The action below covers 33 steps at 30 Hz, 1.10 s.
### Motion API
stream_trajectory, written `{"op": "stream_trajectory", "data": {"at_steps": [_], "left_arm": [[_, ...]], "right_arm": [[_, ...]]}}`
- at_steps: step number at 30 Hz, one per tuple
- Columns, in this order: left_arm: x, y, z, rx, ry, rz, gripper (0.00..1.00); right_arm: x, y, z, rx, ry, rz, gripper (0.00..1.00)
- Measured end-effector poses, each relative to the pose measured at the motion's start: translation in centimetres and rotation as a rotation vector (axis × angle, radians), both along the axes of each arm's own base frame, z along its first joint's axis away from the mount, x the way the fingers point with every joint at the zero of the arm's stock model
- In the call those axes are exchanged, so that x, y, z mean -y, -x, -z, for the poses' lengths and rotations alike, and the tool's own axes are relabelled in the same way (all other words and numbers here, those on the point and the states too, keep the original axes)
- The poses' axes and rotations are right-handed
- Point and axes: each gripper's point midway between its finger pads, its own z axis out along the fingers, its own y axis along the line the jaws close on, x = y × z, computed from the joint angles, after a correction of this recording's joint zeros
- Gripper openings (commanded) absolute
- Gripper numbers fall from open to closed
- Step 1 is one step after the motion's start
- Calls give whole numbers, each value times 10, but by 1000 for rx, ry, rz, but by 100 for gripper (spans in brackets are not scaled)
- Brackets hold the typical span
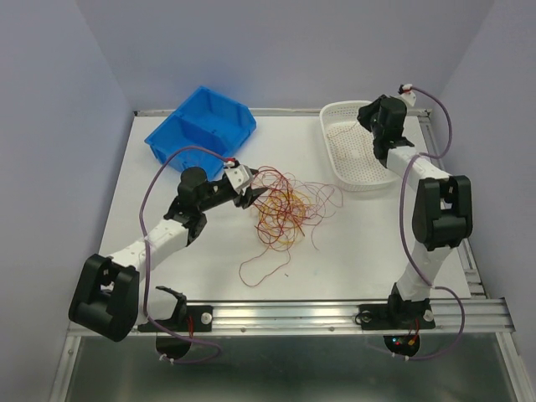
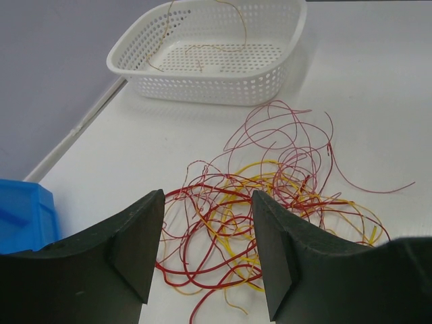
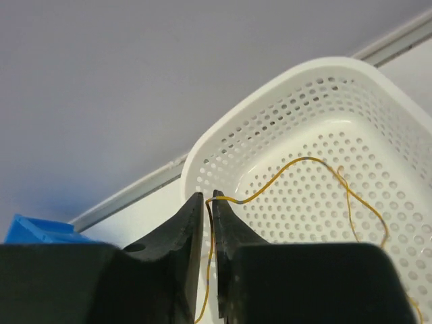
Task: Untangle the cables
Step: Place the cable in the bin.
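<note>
The cables (image 1: 285, 209) lie in a loose tangle mid-table (image 1: 352, 251), just right of my left gripper (image 1: 254, 197), with the blue bin (image 1: 201, 130) far left and the white perforated basket (image 1: 328, 138) far right. My left gripper's jaws stand wide, empty, aimed at the tangle's left edge.

My right gripper (image 3: 208, 199) hangs over the basket with its jaws nearly together, leaving only a slim gap. A single yellow-orange strand (image 3: 290, 165) passes between the tips and curves down into the basket. I cannot tell whether it is pinched or just resting there.

I judge these strands to be featherlight, springy and very thin. They will likely slip from a loose pinch, and a pulled one may drag its neighbours along. I would take one strand at a free end or at an outlying loop, not in the dense yellow-and-red middle.

The heap has no single long axis. It spreads somewhat wider left to right, with one red loop (image 1: 261, 270) trailing toward the near edge and maroon loops (image 1: 328, 194) reaching right toward the basket. Those outliers look like the best places to grip.
</note>
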Motion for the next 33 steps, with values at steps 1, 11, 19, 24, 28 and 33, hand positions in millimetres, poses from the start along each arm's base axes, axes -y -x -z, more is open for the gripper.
{"op": "stream_trajectory", "data": {"at_steps": [1,11,19,24,28,33], "left_arm": [[0,0,0,-1,-1,0,66],[1,-2,10,-29,-19,0,68],[6,-14,19,-81,-46,3,68],[9,-11,25,-95,-74,41,69],[13,-11,27,-108,-96,78,69],[16,-12,33,-120,-122,107,68]], "right_arm": [[1,0,6,-14,5,4,40],[6,20,47,-149,69,19,73],[-25,49,28,-310,186,-83,76],[-63,83,17,-339,228,-239,65],[-105,116,19,-337,264,-425,63],[-154,169,66,-428,322,-632,63]]}}
